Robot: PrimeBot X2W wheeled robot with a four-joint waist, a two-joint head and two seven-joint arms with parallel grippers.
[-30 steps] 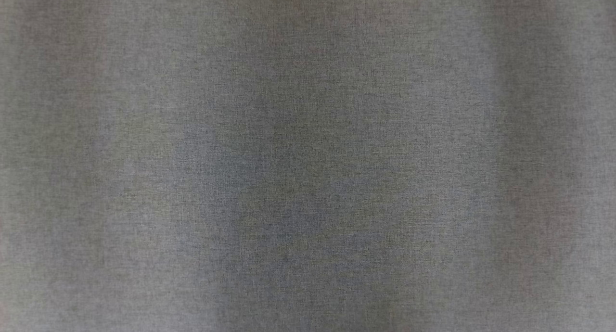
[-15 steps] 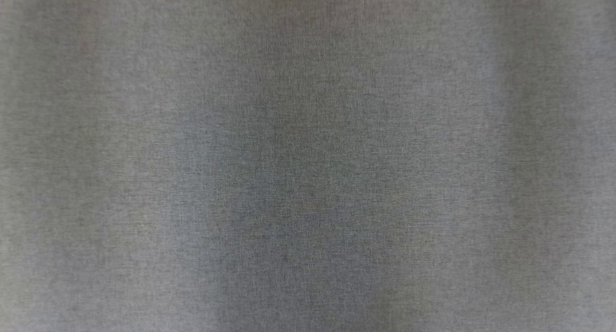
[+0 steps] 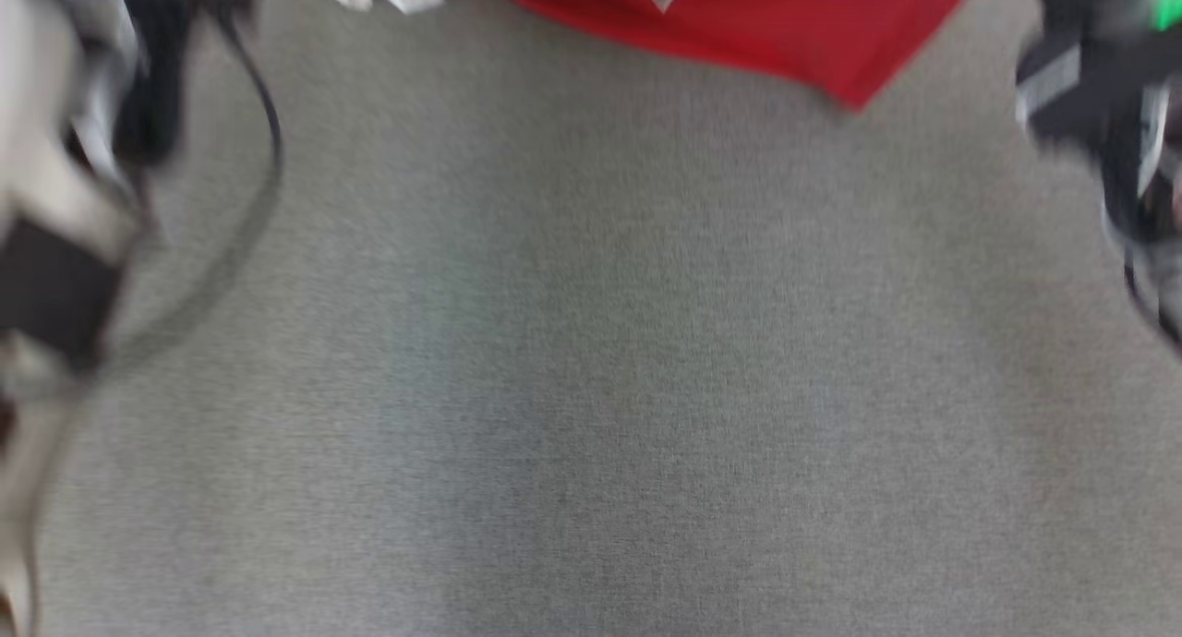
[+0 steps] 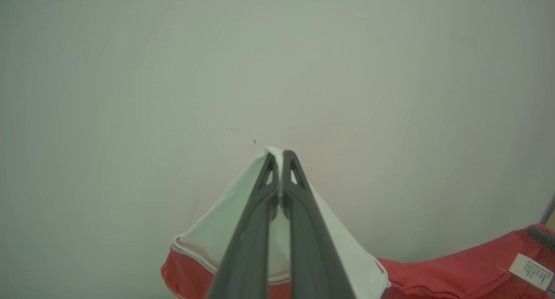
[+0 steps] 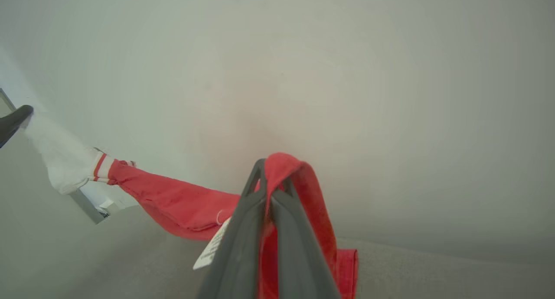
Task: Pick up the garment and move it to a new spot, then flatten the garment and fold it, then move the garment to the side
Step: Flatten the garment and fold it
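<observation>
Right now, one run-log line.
step: carry | left claw: shut on white sleeve | right claw: shut on red shirt | shirt: slung between claws above grey surface | head view: blurred

Surface: a flat grey woven-cloth surface (image 3: 591, 360) spreads across the head view from side to side.
Texture: a fine, even weave, softened by blur.
Shading: a faint darker patch runs through the middle toward the near edge, and a soft shadow lies along the far part.
From the right wrist: the same grey cloth (image 5: 433, 273) shows as a strip along the bottom.
On it: a red cloth garment with white trim (image 3: 739, 18) reaches over the far part. Whether its lowest corner touches the weave cannot be told.
</observation>
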